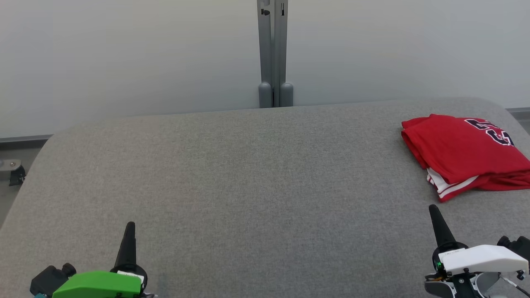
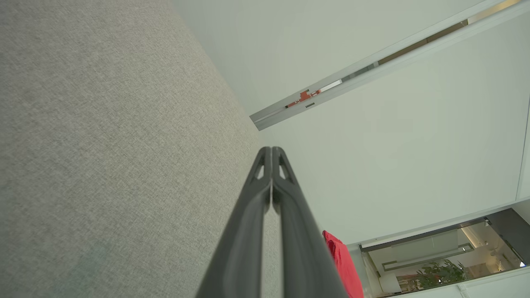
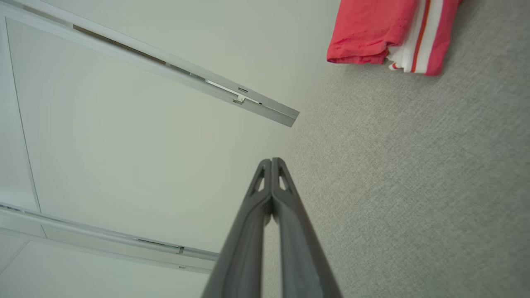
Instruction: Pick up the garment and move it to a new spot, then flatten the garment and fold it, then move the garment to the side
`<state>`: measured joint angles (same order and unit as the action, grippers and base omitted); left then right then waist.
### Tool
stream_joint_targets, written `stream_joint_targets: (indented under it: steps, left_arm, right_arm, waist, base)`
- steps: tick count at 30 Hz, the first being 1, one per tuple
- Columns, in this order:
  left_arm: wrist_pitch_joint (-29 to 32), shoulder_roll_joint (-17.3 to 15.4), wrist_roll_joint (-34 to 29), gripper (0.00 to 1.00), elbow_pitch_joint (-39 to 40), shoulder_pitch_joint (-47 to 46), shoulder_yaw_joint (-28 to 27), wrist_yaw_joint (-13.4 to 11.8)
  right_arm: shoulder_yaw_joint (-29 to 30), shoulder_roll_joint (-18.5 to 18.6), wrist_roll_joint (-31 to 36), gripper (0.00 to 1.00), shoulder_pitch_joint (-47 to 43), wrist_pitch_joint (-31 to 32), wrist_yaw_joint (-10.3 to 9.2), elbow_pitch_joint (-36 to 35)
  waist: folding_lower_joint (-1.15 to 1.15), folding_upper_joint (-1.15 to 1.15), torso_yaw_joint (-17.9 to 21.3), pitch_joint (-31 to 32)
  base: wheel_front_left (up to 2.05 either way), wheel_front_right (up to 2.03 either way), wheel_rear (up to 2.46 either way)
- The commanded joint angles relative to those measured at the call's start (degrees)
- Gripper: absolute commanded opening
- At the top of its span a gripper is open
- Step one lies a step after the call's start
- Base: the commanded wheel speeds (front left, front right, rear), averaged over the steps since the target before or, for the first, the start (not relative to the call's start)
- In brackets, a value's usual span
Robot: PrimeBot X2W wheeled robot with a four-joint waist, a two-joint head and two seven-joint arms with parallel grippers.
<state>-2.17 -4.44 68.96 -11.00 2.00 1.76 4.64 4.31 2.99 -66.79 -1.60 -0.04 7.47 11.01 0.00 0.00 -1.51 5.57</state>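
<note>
Though the grey bench [image 1: 248, 186] carries it at its far right, the folded red garment [image 1: 459, 153] lies just ahead of my right tool [image 1: 433, 209], closed on nothing; my left tool [image 1: 130, 226], also closed and empty, sits at the bench's near left, well apart.

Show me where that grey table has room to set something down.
The grey fabric-covered table is bare across its left and middle, from the left claw to the far edge. The right side is crowded: a folded red jersey with white stripes lies beyond the right claw.
</note>
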Motion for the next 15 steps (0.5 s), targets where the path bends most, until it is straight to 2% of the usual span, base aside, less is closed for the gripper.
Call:
stream_joint_targets:
  steps: [1, 15]
  left_arm:
    - [0.3, -0.4, 1.6, 0.0, 0.3, -1.9, -0.6, 0.5]
    - [2.3, -0.4, 8.8, 0.0, -0.7, -3.9, -2.3, 1.3]
  right_arm:
    - [0.3, 0.2, -1.5, 0.0, 1.7, 0.4, 0.03, -0.2]
    - [0.9, 0.1, -8.8, 0.0, 3.7, 2.3, 0.04, 0.8]
  waist:
    - [0.0, 0.0, 0.1, -0.2]
    - [0.0, 0.0, 0.4, -1.6]
  base:
    - [0.0, 0.0, 0.0]
    - [0.0, 0.0, 0.0]
